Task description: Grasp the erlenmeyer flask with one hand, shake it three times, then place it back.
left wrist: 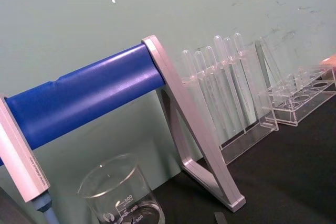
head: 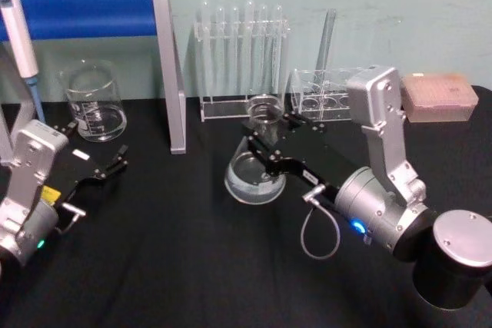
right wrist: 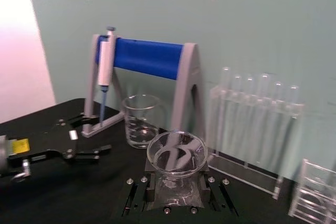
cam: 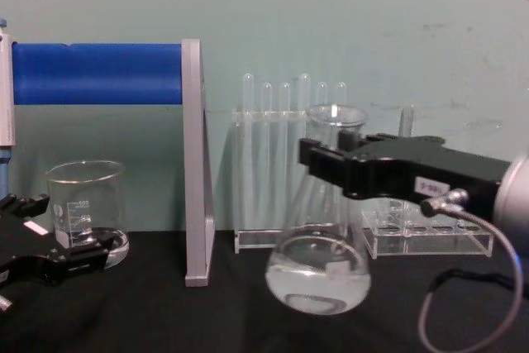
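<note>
right gripper clamped on flask neck, flask tilted, base looks clear of the table, just in front of tube rack. left gripper spread, parked by beaker.

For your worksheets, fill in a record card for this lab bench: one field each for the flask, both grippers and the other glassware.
flask: clear, conical, held by its neck in mid-table
right gripper: shut on the flask's neck, just below the rim
left gripper: open, low over the table on the robot's left, apart from the flask
beaker: upright, beyond the left gripper, under the blue-barred stand
test tubes: upright in a clear rack behind the flask
flask base touching table: no
</note>
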`<state>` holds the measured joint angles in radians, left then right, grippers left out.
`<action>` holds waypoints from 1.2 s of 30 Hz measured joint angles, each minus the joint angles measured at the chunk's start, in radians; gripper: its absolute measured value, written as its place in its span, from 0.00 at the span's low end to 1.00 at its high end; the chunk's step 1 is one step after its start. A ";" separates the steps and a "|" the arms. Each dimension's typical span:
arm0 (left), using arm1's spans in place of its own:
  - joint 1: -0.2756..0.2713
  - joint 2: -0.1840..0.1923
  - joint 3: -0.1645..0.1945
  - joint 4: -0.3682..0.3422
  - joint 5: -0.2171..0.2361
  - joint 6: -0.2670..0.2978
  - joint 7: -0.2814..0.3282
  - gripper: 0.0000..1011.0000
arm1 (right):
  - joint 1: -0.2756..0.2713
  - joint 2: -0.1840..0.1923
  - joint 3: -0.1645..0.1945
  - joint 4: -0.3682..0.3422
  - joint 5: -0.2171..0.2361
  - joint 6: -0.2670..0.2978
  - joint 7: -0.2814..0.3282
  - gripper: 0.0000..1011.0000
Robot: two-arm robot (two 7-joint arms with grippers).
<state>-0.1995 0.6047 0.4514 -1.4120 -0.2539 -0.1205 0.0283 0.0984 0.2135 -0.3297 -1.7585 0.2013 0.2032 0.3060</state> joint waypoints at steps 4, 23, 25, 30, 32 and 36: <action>0.000 0.000 0.000 0.000 0.000 0.000 0.000 0.99 | 0.012 0.007 -0.017 0.009 0.010 -0.002 0.011 0.44; 0.000 0.000 0.000 0.000 0.000 0.000 0.000 0.99 | 0.042 0.062 -0.054 0.025 0.064 -0.006 0.038 0.44; 0.000 0.000 0.000 0.000 0.000 0.000 0.000 0.99 | 0.045 0.070 -0.058 0.027 0.071 -0.009 0.044 0.44; 0.000 0.000 0.000 0.000 0.000 0.000 0.000 0.99 | 0.052 0.089 -0.068 0.033 0.086 -0.016 0.062 0.44; 0.000 0.000 0.000 0.000 0.000 0.000 0.000 0.99 | 0.056 0.102 -0.074 0.037 0.094 -0.022 0.077 0.44; 0.000 0.000 0.000 0.000 0.000 0.000 0.000 0.99 | 0.063 0.124 -0.084 0.046 0.110 -0.034 0.105 0.44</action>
<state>-0.1995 0.6047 0.4514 -1.4120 -0.2538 -0.1205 0.0283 0.1617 0.3373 -0.4133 -1.7125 0.3112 0.1691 0.4107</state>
